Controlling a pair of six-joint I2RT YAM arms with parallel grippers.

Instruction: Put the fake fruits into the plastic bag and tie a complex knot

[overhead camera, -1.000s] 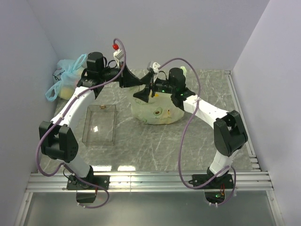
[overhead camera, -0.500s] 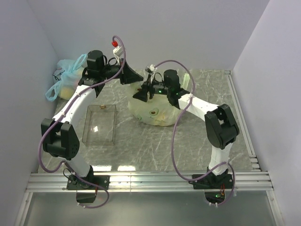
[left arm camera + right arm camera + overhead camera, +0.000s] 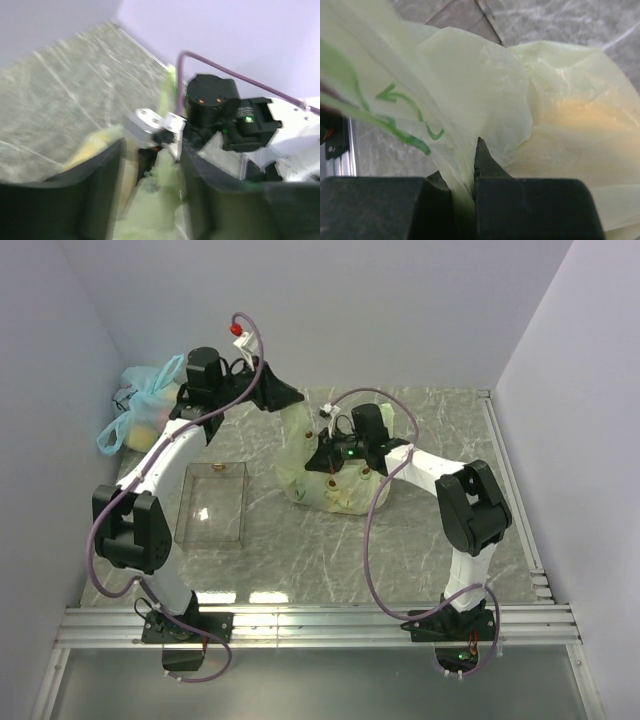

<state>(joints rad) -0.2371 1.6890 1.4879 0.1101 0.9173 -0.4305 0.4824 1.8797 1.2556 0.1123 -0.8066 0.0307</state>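
Note:
The pale green plastic bag sits at the table's middle, with one strip of it drawn up and back toward my left gripper. In the left wrist view that gripper is open, its jaws apart, and loose bag plastic lies between them. My right gripper is low against the bag's upper left side. The right wrist view shows it shut on a bunched fold of the bag. A yellow-orange fake fruit shows dimly through the plastic.
A clear rectangular tray lies left of the bag. A knotted light blue bag sits in the back left corner by the wall. The right arm's wrist is close in front of my left gripper.
My right gripper has dropped toward the bag and gone from open to shut on its plastic. My left gripper has moved a little way at about the same height, and its jaws have parted.

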